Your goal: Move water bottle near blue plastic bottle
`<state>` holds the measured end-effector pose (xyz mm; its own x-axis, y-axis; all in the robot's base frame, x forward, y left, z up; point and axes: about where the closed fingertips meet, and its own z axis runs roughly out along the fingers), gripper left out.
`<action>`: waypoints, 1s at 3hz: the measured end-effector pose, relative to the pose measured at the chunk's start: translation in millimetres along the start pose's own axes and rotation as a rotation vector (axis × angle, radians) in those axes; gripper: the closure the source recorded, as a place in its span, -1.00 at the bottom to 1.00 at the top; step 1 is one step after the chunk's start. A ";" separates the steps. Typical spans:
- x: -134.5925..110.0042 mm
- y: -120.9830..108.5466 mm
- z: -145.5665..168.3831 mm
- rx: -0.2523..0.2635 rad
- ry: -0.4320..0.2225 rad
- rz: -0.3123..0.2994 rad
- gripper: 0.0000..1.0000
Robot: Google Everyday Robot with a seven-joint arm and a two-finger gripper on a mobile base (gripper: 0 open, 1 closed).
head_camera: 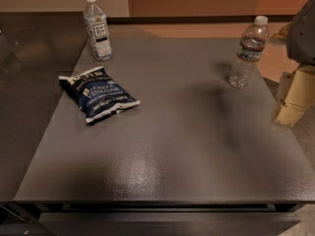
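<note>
The water bottle (248, 52) stands upright at the table's far right. It is clear and ribbed, with a white cap and a narrow dark blue band. The blue plastic bottle (97, 27) stands upright at the far left corner. It is smooth, with a white cap and a tall white label with a black block. My gripper (289, 107) shows as pale yellowish parts under a dark grey arm at the right edge of the view. It is just off the table's right side, to the right of and nearer than the water bottle, and apart from it.
A dark blue chip bag (98, 93) lies on the left part of the grey table (167, 146), in front of the blue plastic bottle. A darker counter (29, 82) adjoins the table on the left. The table's front edge runs along the bottom.
</note>
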<state>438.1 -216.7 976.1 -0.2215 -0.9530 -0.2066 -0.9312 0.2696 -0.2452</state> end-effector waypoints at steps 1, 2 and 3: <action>0.0 0.0 0.0 0.000 0.000 0.000 -1.00; -0.2 -5.1 0.2 0.004 -0.015 0.010 -1.00; 4.3 -19.8 7.8 -0.001 -0.055 0.059 -1.00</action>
<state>457.9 -225.1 972.7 -0.2597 -0.9264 -0.2725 -0.9174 0.3248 -0.2300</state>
